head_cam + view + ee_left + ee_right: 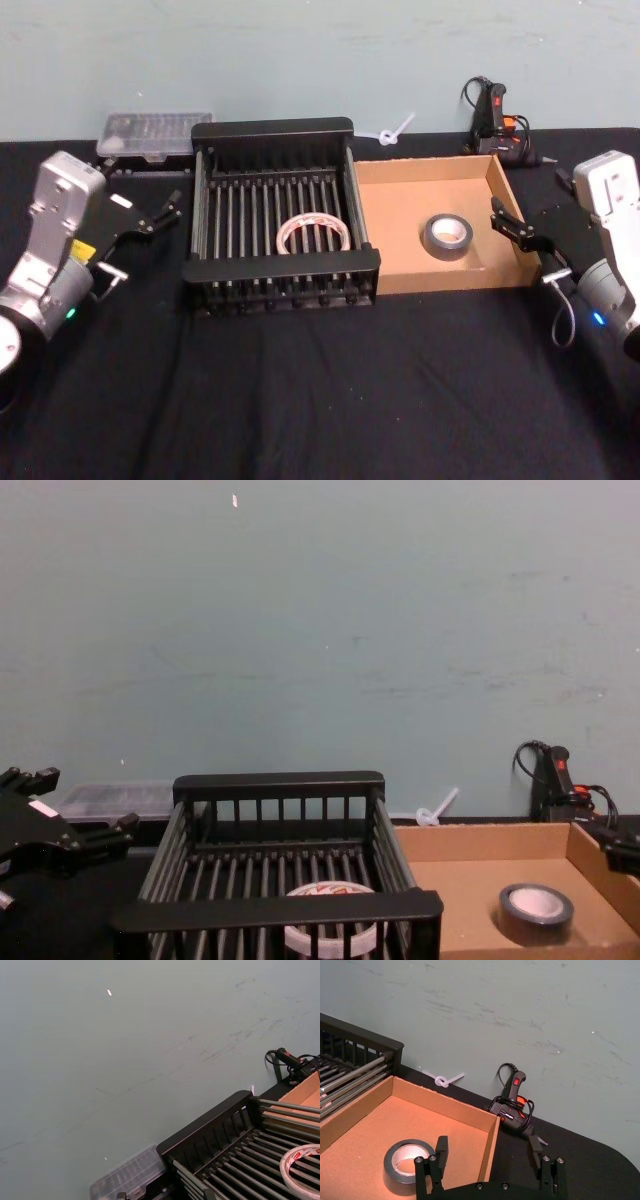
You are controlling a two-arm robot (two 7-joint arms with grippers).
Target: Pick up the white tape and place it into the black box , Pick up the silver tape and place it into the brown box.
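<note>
The dark surface (320,400) carries everything. On it the black box (280,132) and the brown box (425,170) stand side by side, touching. Both placements look done: the white tape (313,235) lies flat on the crate's barred floor, and the silver tape (447,235) lies flat on the cardboard floor, toward its right half.

The left pincer (163,212) hangs just left of the crate, its fingers spread and holding nothing. The right pincer (487,1152) hovers at the brown box's right wall, straddling it, spread wide and empty, with the silver roll just beside one finger.

To my eye nothing is left to carry; the next move calls only for both arms to draw clear without knocking a wall.

Behind the boxes sit a clear plastic case (158,135) at far left, a knotted white cord (395,130), and a black glue gun (512,1105) at far right. None blocks either arm.
</note>
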